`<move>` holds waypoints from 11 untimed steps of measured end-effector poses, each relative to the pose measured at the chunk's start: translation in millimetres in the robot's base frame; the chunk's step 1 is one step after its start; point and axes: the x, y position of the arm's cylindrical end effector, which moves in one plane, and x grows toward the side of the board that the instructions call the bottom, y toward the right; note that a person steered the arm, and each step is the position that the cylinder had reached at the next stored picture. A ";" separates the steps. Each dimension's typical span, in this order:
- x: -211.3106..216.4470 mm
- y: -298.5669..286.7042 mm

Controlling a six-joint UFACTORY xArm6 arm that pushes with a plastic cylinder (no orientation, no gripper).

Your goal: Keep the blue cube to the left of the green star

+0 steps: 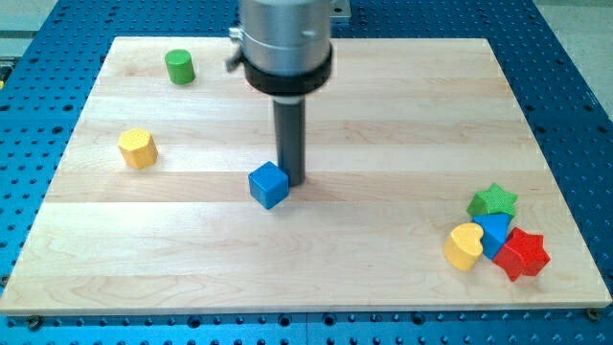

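The blue cube (269, 184) sits near the middle of the wooden board (383, 115). My tip (292, 181) stands just to the cube's right, touching or almost touching its right side. The green star (492, 201) lies far to the view's right, near the lower right corner, in a cluster with other blocks. The blue cube is well to the left of the green star.
A green cylinder (179, 66) stands at the upper left. A yellow hexagonal block (139, 148) sits at the left. Next to the green star are a yellow heart (464, 246), a blue block (494, 233) and a red star (522, 254).
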 end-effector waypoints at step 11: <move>-10.0 45.9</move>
